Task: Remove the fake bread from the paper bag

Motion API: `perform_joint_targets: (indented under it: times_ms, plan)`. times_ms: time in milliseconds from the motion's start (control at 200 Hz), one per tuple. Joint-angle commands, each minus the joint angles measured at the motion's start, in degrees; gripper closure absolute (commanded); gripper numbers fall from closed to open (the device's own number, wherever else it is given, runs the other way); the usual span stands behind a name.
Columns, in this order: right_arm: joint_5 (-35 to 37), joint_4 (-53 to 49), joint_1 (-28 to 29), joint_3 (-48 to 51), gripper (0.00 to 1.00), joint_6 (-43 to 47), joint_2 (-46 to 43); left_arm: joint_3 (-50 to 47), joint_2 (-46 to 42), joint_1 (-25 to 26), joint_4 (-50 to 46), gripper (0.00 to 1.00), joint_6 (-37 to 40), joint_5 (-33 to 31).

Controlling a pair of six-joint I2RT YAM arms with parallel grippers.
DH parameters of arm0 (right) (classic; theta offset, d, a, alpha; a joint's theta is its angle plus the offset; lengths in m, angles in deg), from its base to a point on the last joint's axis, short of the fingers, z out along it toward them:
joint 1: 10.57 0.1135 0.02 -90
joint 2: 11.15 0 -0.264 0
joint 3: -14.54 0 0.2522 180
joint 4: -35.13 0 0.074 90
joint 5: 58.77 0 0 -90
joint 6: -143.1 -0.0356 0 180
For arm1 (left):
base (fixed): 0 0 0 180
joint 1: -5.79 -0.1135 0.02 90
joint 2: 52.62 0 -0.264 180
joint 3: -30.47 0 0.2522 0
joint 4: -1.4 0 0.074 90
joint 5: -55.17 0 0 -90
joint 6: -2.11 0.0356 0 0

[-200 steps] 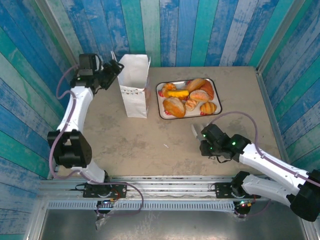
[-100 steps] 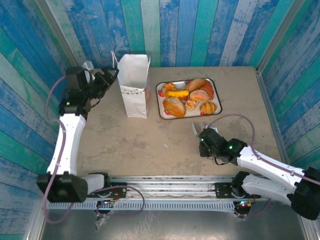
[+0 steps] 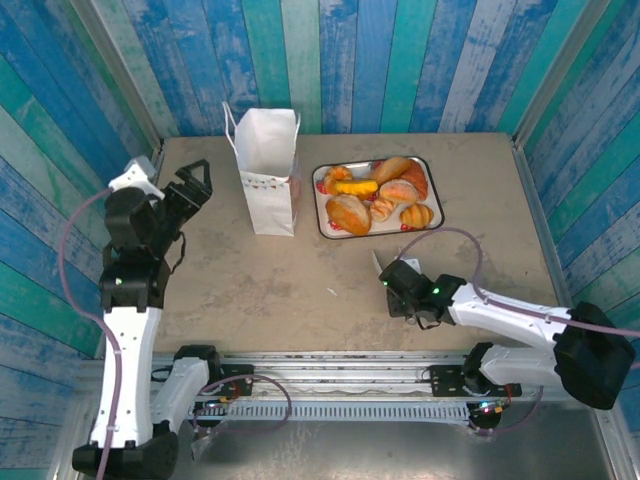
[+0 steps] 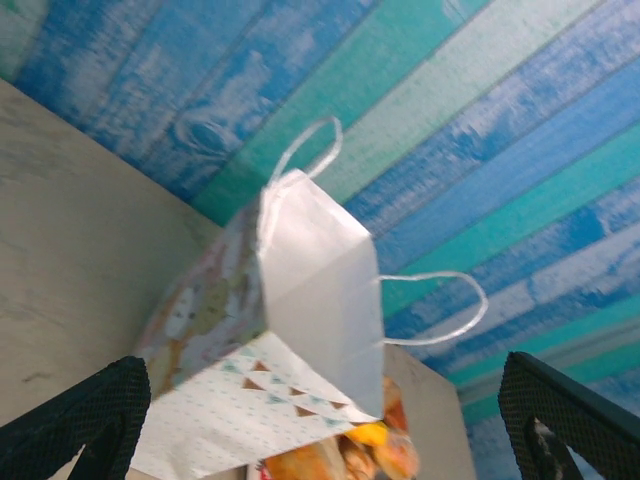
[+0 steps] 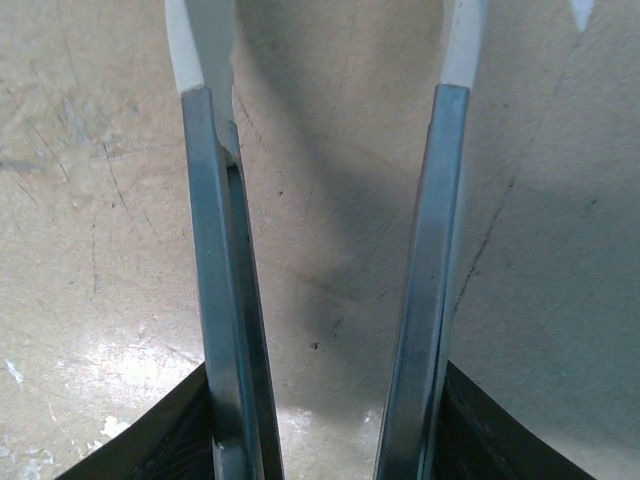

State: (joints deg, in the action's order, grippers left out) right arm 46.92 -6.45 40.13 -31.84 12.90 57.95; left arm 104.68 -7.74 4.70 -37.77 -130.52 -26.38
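Left gripper [image 3: 198,187] wide open, nothing in it, left of the paper bag [image 3: 270,185]; bread looks already out.
Left arm stands tall from its base, wrist raised and pointed at the bag's side, well apart from it. The bag is upright at the back of the table [image 3: 300,290]; its inside is not readable from above, so can't confirm it is empty. Just right of it, the fake bread [image 3: 380,195] lies piled in the tray [image 3: 318,200], about six pieces. Right gripper [image 3: 382,268] sits low over bare table in front of the tray, jaws partly apart, holding nothing, arm stretched flat and reaching left from its base. Judgement: unloading step done or nearly. Next move calls for a check into the bag mouth, and if a piece remains, a straight-down reach without tipping the light bag.
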Motion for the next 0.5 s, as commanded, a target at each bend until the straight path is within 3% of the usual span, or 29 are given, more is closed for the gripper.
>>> perform_joint_targets:
  times_ms: [0,496]
  plan:
    - [1.47,1.39,1.06,-1.94,0.49,-1.04,2.17,-2.22,-1.56,-0.25,-0.78,0.06,2.77,-7.03]
    - [-0.69,0.82,1.6,-4.37,0.42,-4.04,11.35,-11.3,-0.6,-0.28,3.2,0.06,1.63,-13.39]
